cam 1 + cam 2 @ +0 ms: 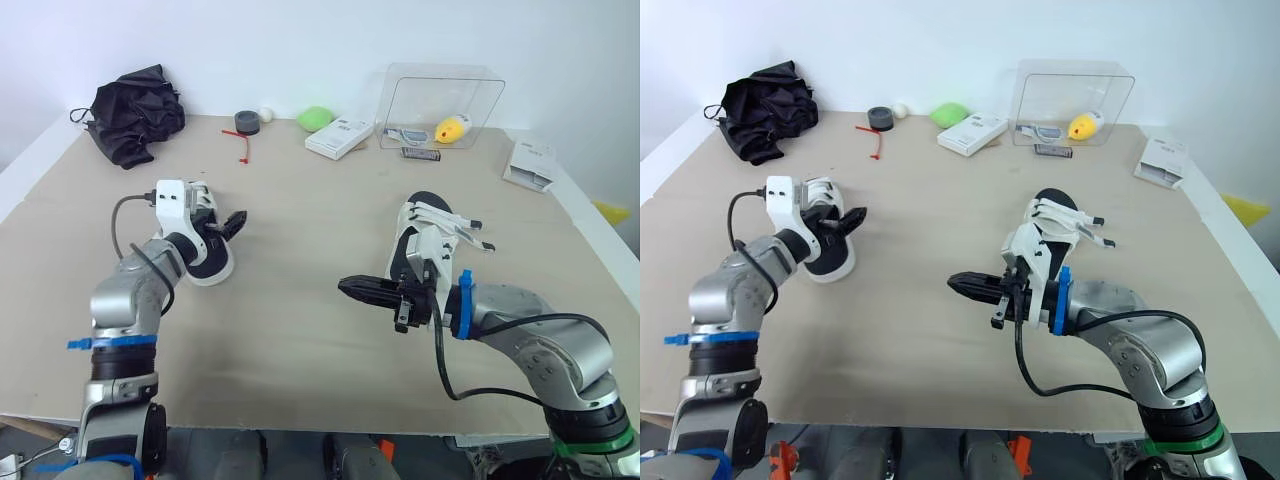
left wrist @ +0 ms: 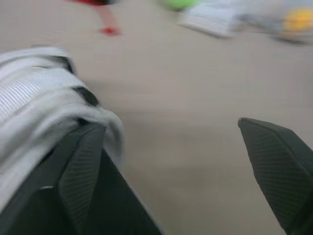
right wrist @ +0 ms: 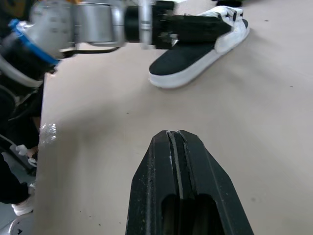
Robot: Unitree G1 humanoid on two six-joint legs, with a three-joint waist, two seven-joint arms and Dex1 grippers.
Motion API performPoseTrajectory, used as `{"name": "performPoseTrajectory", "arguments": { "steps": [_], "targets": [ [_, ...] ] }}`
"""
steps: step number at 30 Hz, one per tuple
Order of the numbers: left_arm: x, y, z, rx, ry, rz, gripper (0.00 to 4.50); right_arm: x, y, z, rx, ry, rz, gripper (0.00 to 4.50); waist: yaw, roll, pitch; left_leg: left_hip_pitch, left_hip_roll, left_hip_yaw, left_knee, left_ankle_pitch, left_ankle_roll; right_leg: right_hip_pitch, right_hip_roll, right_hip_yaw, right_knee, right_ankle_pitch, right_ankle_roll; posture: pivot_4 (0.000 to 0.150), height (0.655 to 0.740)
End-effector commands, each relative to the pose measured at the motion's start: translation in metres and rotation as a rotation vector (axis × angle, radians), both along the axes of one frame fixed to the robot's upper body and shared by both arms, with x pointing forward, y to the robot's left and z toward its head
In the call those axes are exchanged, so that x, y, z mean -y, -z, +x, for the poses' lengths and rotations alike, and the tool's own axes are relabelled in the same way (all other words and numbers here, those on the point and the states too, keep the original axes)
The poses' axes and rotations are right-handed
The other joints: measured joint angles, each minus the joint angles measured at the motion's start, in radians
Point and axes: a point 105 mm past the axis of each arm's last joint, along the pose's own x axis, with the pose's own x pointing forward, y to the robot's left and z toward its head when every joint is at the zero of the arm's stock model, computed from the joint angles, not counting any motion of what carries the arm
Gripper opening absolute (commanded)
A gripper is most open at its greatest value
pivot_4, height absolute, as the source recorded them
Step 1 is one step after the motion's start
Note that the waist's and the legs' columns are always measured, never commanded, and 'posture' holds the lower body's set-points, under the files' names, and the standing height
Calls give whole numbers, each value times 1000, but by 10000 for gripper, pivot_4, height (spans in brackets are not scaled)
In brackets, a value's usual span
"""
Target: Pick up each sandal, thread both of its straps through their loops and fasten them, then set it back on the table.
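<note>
Two white sandals with black footbeds lie on the tan table (image 1: pixel 300 330). At the left sandal (image 1: pixel 207 264), my left gripper (image 1: pixel 228 224) hovers over the strap end. It is open, and in the left wrist view one finger (image 2: pixel 80 169) presses against the sandal's white strap (image 2: pixel 44 95) while the other finger (image 2: pixel 279 164) stands far off. The right sandal (image 1: pixel 428 232) rests at centre right with its straps loose and sticking out. Just in front of it my right gripper (image 1: pixel 352 289) is shut on nothing and points left across the table; its fingertips (image 3: pixel 175 139) face the left sandal (image 3: pixel 195 54).
Along the back edge sit a black cloth bundle (image 1: pixel 135 112), a grey tape roll (image 1: pixel 247 121), a red tie (image 1: pixel 243 146), a green object (image 1: pixel 315 118), a white box (image 1: pixel 340 137) and a clear container (image 1: pixel 440 100) holding a yellow item (image 1: pixel 452 129). A white booklet (image 1: pixel 528 163) lies far right.
</note>
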Motion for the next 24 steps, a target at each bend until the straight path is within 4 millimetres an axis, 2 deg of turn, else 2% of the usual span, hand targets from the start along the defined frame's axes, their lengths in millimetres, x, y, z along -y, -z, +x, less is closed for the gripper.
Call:
{"name": "performPoseTrajectory", "arguments": {
  "steps": [1, 4, 7, 10, 12, 15, 18, 24],
  "targets": [
    [3, -28, -22, 144, 73, -12, 44540, 7, -9, 3, 33, 2, 9, 0, 0, 0, 0, 0, 0, 0, 0, 0, 0, 0, 0, 0, 0, 0, 0, 1500, 7400],
    [-3, -17, -26, 85, 63, -21, 44540, 8, -9, 7, 33, 1, 0, 0, 0, 0, 0, 1, 1, 0, 0, 1, 1, 1, 1, 0, 0, -1, 2, 1500, 7400],
    [-7, -7, -40, 64, 120, 11, 44540, 9, -11, 7, 36, 0, -2, 0, -3, 1, 0, 3, 3, 2, 1, 2, 3, 1, 2, 0, 0, -1, 2, 1500, 7400],
    [-20, 6, -72, -6, 207, 54, 44540, 16, -11, 4, 21, -1, -15, 0, -10, 1, 1, 4, 6, 5, 0, 2, 3, 0, 3, 0, 0, -1, 0, 1500, 7400],
    [-25, 10, -93, -58, 273, 75, 44540, 21, -11, -9, 11, -36, -23, 0, -11, 2, 1, 4, 6, 7, -2, 2, 3, 0, 2, 0, 0, -2, -1, 1500, 7400],
    [-34, 19, -114, -128, 286, 101, 44540, 30, 1, -22, -16, -18, -56, 0, -3, 2, 1, 5, 6, 6, -6, 2, 3, 0, 1, -1, 0, -6, -2, 1500, 7400],
    [-46, 34, -127, -182, 218, 216, 44540, 40, 17, -28, -64, 48, -72, 0, -1, 2, 1, 6, 7, 7, -7, 2, 3, 1, 0, 0, 0, -7, -2, 1500, 7400],
    [-44, 40, -137, -214, 252, 146, 44540, 54, 32, -31, -109, 153, -62, 0, 0, 3, 2, 7, 9, 10, -9, 2, 3, 0, -1, 1, 0, -9, -6, 1500, 7400]
  ]
}}
